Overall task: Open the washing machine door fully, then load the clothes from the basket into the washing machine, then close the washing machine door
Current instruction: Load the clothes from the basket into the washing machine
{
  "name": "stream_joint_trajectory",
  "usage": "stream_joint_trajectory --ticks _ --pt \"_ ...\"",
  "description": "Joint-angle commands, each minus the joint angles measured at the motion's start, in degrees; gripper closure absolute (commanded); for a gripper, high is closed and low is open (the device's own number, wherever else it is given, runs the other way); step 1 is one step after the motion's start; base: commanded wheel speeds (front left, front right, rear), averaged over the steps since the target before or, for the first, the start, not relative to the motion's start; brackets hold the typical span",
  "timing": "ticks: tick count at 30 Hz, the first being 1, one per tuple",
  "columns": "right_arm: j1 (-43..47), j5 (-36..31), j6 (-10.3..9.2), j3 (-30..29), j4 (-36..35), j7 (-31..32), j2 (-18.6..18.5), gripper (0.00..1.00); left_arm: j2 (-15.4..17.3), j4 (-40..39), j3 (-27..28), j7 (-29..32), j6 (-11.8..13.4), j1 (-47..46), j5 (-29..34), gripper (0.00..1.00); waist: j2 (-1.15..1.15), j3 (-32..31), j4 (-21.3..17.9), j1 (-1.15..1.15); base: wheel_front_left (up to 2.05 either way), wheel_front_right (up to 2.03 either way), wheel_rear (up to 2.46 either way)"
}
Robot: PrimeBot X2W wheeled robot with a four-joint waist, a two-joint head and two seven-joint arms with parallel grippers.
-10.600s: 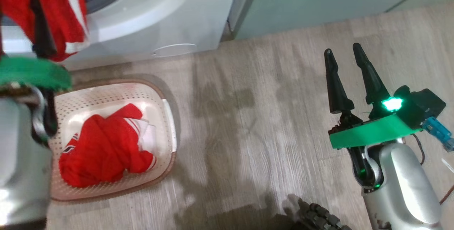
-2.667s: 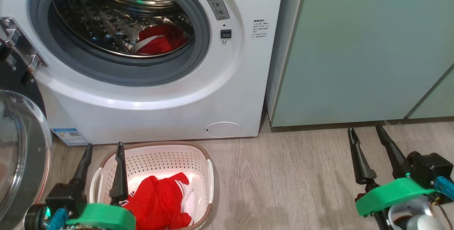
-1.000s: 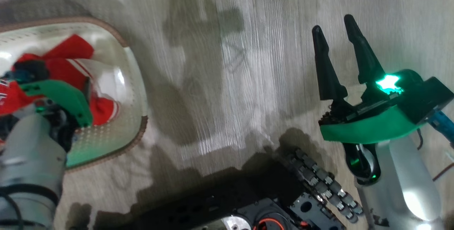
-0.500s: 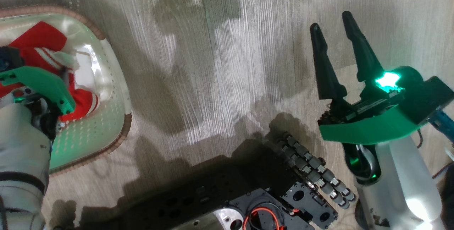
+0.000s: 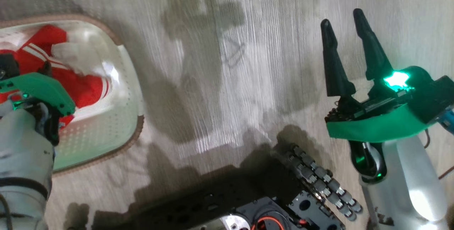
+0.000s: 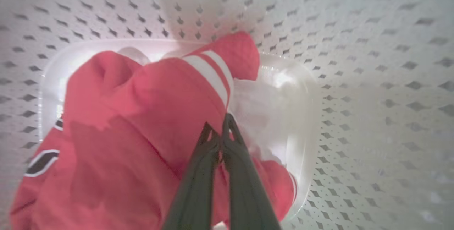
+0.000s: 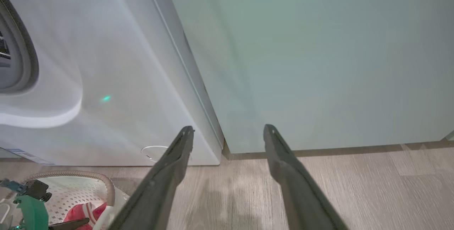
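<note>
Laundry corner, through 3 cameras. Deep inside 1 small rectangular cream plastic basket [image 6: 354, 45] with perforated sides and a brown rim: the left gripper [image 6: 217, 130], its 2 long dark fingers pressed tip to tip, pinching a fold of 1 bright red fabric garment [image 6: 142, 116] just beside 2 white stripes. Crumpled on the basket's bottom, that garment, with 1 black-and-white patch of trim at its lower left edge in the left wrist view and white cloth to its right.

From the head: the basket at the left edge of a pale wood-plank floor [image 5: 230, 63], the left arm's green wrist plate over the red cloth, fingers partly showing past it. Well apart, at the right: the right gripper [image 5: 342, 18], 2 fingers spread wide, nothing between them, above bare floor, 1 green light glowing at its base. At the bottom edge, the robot's dark base [image 5: 230, 201].

Along the right wrist's fingers: 1 big white front-loading washing machine [image 7: 106, 63], 1 small round flap [image 7: 152, 152] low on its front, just beside 1 pale green cabinet [image 7: 301, 63]; the basket on the floor near the machine's front, red cloth inside.
</note>
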Motion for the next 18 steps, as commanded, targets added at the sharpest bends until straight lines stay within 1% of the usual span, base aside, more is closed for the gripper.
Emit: stream_joint_trajectory --ticks 1,4,8,15,16,18 --pt "2.7 0.3 0.0 0.4 -1.7 -0.5 -0.2 0.0 1.7 -1.1 0.9 -1.0 0.1 3.1 0.4 1.0 0.0 -2.0 1.4 0.0 0.0 0.0 0.0" --pt "2.9 0.1 0.0 -0.2 -1.4 -0.5 -0.2 0.0 1.6 -4.8 1.4 -1.9 0.4 4.7 0.9 1.0 0.0 -4.3 2.7 0.0 0.0 0.0 0.0" --pt "3.4 -0.4 0.0 -1.1 -1.2 -0.5 -0.2 0.0 1.6 -16.4 3.8 -2.0 2.0 9.0 2.4 1.0 0.0 -7.6 4.6 0.0 0.0 0.0 0.0" --pt "4.9 -2.4 0.0 -2.6 0.9 -0.5 -0.2 0.0 -1.4 -34.9 7.0 -2.0 3.8 19.4 6.1 1.0 0.0 -15.5 7.8 0.0 0.0 0.0 0.0" --pt "4.9 -2.4 0.0 -2.6 0.9 -0.5 -0.2 0.0 -1.4 -34.9 7.0 -2.0 3.8 19.4 6.1 1.0 0.0 -15.5 7.8 0.0 0.0 0.0 0.0" --pt "5.3 -3.2 0.0 -3.3 1.4 -0.2 -0.2 0.0 -2.2 -39.6 7.4 -2.0 4.1 21.9 7.1 1.0 0.0 -17.8 8.6 0.0 0.0 0.0 0.0"
